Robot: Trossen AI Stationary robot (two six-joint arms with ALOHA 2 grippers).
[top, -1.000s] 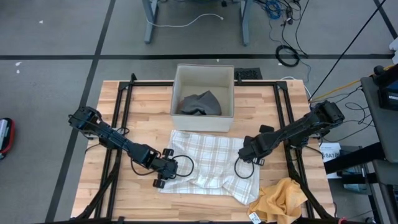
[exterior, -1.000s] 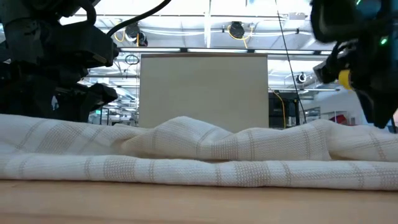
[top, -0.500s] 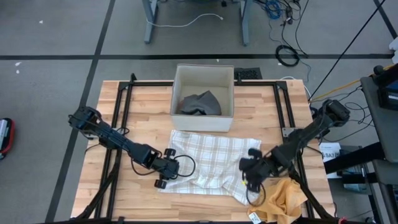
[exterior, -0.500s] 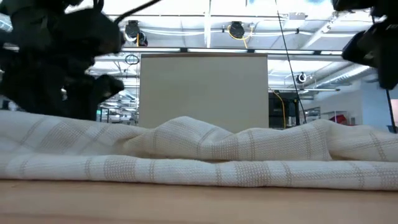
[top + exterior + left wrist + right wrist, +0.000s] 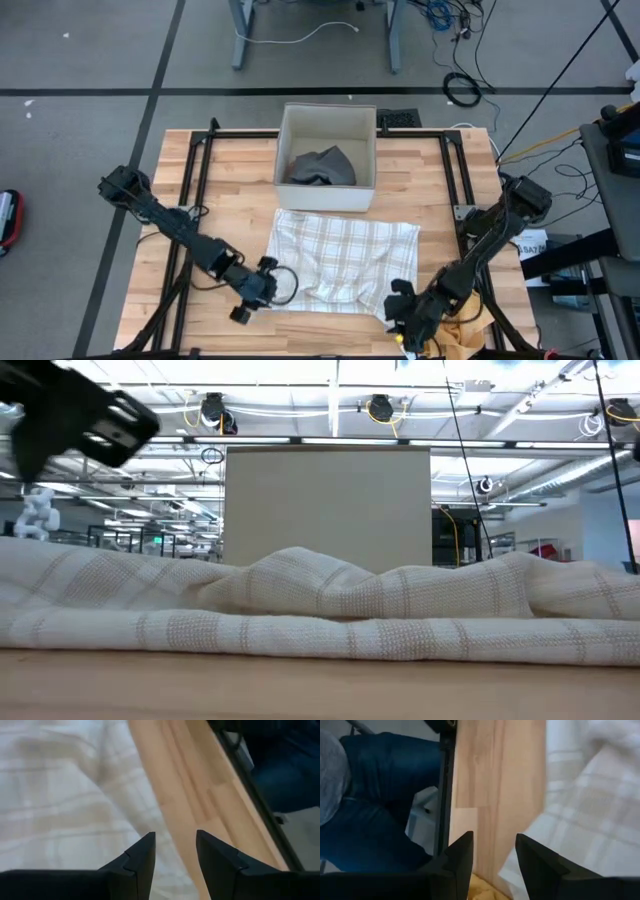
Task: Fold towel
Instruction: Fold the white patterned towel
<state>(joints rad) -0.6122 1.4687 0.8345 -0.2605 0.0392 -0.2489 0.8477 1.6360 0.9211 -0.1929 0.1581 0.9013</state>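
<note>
A white checked towel (image 5: 345, 262) lies rumpled on the wooden table, in front of the box; the low view shows its folds (image 5: 330, 605) resting on the wood. My left gripper (image 5: 250, 296) hovers open at the towel's near left corner. In its wrist view the fingers stand over the towel's edge (image 5: 120, 805) and bare wood, my left gripper (image 5: 175, 851) with nothing between them. My right gripper (image 5: 405, 318) hovers open at the towel's near right corner. Seen from the wrist, my right gripper (image 5: 494, 851) is empty, over wood beside the towel (image 5: 590, 815).
A white open box (image 5: 327, 190) with a grey cloth (image 5: 322, 166) inside stands behind the towel. A yellow cloth (image 5: 462, 330) lies at the near right corner, partly under my right arm. Black frame rails (image 5: 188, 215) run along both sides. A person's blue trousers (image 5: 375, 815) show past the table's edge.
My right gripper has swung from the towel's right edge toward the table's near edge, turning as it went, and now hovers at the towel's near right corner. My left gripper has risen and drawn back toward the near left, off the towel's corner. The towel lies as before.
</note>
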